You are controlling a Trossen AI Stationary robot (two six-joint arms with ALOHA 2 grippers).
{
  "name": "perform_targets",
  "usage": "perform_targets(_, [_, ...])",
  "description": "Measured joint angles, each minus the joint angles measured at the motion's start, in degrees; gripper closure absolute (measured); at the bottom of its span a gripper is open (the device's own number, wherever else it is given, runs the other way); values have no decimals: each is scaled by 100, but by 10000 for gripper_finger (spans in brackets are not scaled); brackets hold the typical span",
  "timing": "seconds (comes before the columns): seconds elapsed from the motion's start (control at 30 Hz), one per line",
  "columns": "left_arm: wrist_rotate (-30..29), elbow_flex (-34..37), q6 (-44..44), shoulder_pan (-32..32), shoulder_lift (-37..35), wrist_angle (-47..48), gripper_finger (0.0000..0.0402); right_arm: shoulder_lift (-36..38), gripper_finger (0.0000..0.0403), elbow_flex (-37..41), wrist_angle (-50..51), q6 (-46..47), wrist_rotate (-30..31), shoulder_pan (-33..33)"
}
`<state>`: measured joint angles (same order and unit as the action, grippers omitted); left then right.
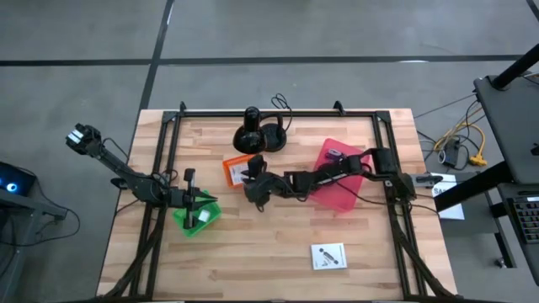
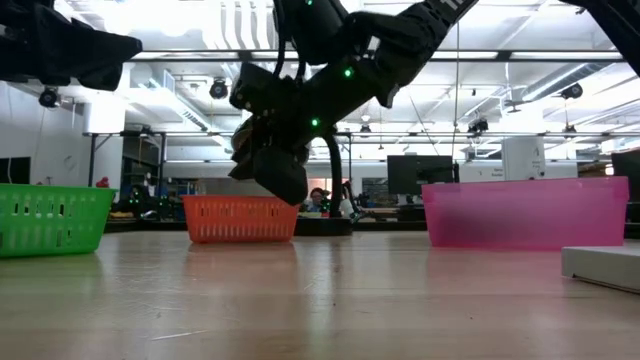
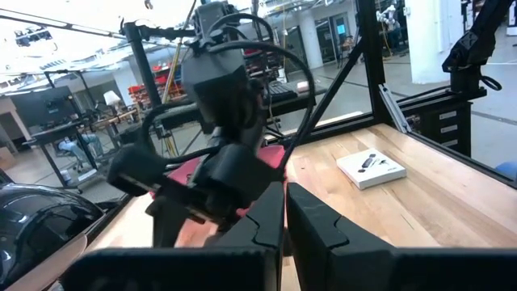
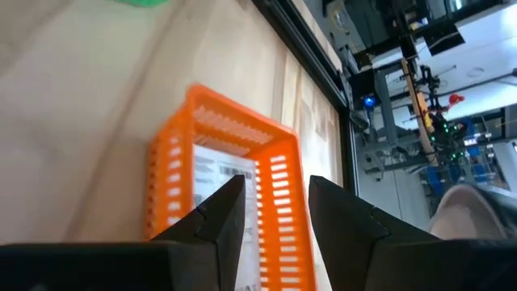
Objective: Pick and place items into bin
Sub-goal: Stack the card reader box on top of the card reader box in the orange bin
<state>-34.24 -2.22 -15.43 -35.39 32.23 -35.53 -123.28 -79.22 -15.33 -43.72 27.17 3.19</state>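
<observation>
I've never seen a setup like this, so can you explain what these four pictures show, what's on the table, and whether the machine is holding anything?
It is a robot with two dark arms at a wooden table. One picture looks straight down, one looks level across the tabletop, and two come from cameras on the arms' wrists.

On the table stand a green plastic basket, an orange plastic basket with a white printed card inside, and a pink plastic bin. A flat white printed box lies nearer the front edge, and a black round-based stand sits at the back.

The left gripper is shut above the green basket. The right gripper is open beside the orange basket, holding nothing.
</observation>
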Motion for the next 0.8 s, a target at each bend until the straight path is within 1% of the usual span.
perform_targets(0.1, [0, 0, -1, -1, 0, 0, 400, 8, 277, 0, 0, -39, 121, 67])
perform_targets(0.27, [2, -2, -1, 1, 0, 0, 400, 24, 277, 0, 11, -260, 744, 202])
perform_targets(0.33, [2, -2, 1, -1, 0, 0, 400, 43, 277, 0, 15, -481, 1362, 325])
perform_targets(0.4, [2, -2, 0, -1, 0, 0, 400, 60, 277, 0, 15, -642, 2276, 467])
perform_targets(0.43, [2, -2, -1, -1, 0, 0, 400, 83, 277, 1, 20, -742, 2631, 518])
perform_targets(0.47, [1, -2, -1, -1, 0, 1, 400, 122, 277, 7, 62, -800, 2868, 568])
perform_targets(0.5, [2, -2, 0, -1, 0, 0, 400, 168, 277, 13, 172, -816, 2964, 618])
perform_targets(0.57, [2, -2, -1, -1, 0, 0, 400, 299, 277, 17, 537, -663, 2905, 717])
perform_targets(0.63, [2, -2, 5, -1, 0, 0, 400, 446, 277, 17, 1067, -314, 2622, 829])
perform_targets(0.8, [2, -2, 7, 0, 0, 2, 400, 985, 278, 37, 2666, 1062, 1476, 987])
